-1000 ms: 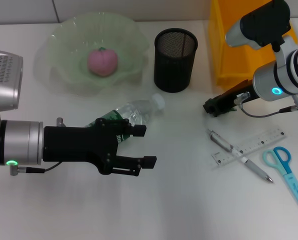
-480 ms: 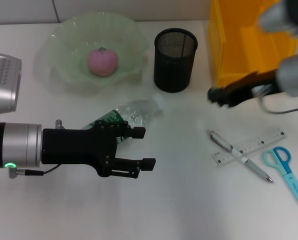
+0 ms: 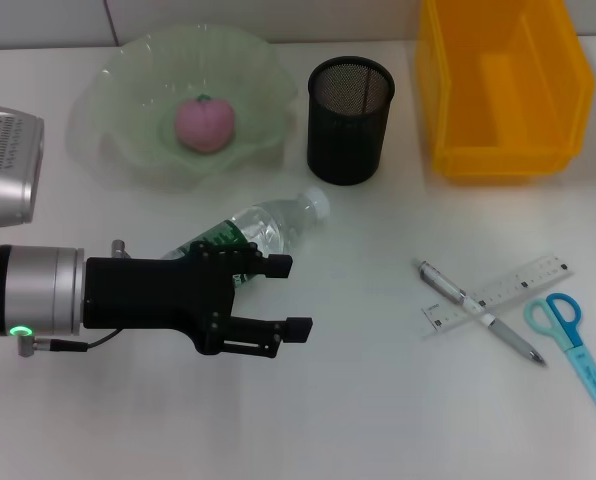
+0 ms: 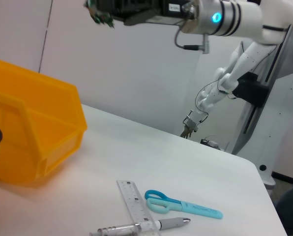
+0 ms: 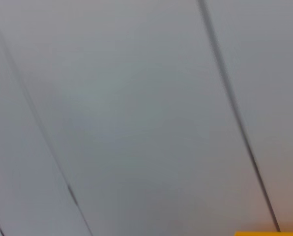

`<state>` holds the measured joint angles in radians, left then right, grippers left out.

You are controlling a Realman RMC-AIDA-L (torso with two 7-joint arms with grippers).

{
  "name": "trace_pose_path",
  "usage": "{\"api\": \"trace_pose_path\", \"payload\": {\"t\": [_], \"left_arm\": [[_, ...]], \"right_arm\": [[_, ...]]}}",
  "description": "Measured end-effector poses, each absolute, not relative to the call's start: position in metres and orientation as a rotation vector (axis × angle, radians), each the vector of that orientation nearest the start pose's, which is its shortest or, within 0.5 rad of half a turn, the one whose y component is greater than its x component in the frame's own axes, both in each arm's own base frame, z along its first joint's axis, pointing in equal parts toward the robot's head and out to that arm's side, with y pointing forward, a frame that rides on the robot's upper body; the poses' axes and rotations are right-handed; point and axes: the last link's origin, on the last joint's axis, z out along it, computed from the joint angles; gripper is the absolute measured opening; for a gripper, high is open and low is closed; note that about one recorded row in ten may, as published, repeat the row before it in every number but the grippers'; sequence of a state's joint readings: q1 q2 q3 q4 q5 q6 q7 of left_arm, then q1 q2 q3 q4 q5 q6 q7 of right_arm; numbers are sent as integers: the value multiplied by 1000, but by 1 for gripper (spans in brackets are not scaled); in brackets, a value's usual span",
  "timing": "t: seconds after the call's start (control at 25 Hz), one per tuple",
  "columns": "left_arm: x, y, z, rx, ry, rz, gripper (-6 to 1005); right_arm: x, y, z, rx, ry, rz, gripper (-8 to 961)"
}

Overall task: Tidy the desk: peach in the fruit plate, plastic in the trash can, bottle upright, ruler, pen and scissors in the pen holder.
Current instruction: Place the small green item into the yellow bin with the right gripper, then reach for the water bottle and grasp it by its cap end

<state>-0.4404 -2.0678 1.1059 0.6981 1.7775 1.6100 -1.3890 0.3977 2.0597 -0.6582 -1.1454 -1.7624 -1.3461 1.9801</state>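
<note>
A clear water bottle (image 3: 263, 226) with a green label lies on its side on the white desk. My left gripper (image 3: 286, 294) is open and empty, just in front of the bottle and partly over it. A pink peach (image 3: 205, 122) sits in the green glass fruit plate (image 3: 118, 150). A pen (image 3: 478, 312) lies crossed over a clear ruler (image 3: 508, 288), with blue scissors (image 3: 576, 348) beside them; these also show in the left wrist view: pen (image 4: 136, 228), ruler (image 4: 132, 199), scissors (image 4: 183, 206). My right gripper (image 4: 104, 9) is out of the head view, raised high above the desk. Plastic is in view.
A black mesh pen holder (image 3: 350, 118) stands behind the bottle. A yellow bin (image 3: 503, 85) stands at the back right and looks empty; it also shows in the left wrist view (image 4: 33, 137). The right wrist view shows a grey wall and a bit of the yellow bin's edge.
My right arm has lifted from beside the yellow bin up and out of the head view. The left arm and the desk objects have not moved.
</note>
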Motion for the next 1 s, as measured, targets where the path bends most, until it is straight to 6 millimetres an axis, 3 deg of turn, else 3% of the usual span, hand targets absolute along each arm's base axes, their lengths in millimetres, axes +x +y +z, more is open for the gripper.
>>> {"api": "trace_pose_path", "payload": {"t": [0.12, 0.32, 0.6, 0.84, 1.0], "left_arm": [[-240, 291, -33, -2996, -529, -746, 827], [-239, 291, -33, -2998, -535, -753, 826], [-241, 291, -31, -2988, -539, -756, 827], [-240, 292, -31, -2989, -533, -755, 827], [-239, 293, -30, -2987, -543, -756, 826]], "right_arm": [[267, 389, 121, -2038, 964, 908, 145], [273, 407, 107, -1972, 997, 871, 199], [271, 410, 103, -1986, 999, 871, 326], [270, 404, 103, -2026, 995, 888, 523], [270, 384, 108, -2140, 963, 915, 725]]}}
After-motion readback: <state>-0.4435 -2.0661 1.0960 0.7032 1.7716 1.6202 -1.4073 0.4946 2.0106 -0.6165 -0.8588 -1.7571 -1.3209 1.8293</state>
